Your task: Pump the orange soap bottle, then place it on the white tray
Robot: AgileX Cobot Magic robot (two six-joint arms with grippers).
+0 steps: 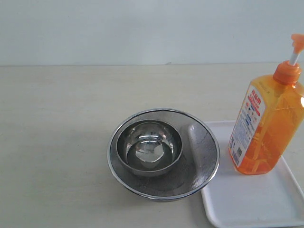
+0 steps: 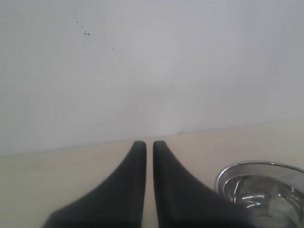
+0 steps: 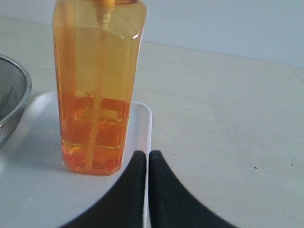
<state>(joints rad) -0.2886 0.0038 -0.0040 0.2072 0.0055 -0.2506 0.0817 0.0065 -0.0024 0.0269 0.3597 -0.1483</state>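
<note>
Bottle [image 1: 263,128] stands upright on white tray [image 1: 251,204], beside strainer [image 1: 202,156] holding steel bowl [image 1: 149,147]. Hands appear in wrist views only. Left hand [image 2: 145,145] is pressed together, empty, over tabletop [image 2: 38,175]. Right hand [image 3: 143,154] is pressed together, empty, held back from the bottle.

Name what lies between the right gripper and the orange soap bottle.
Only a bare strip of the white tray; the right wrist view shows it between the shut right gripper and the orange soap bottle, which stands on that tray.
</note>
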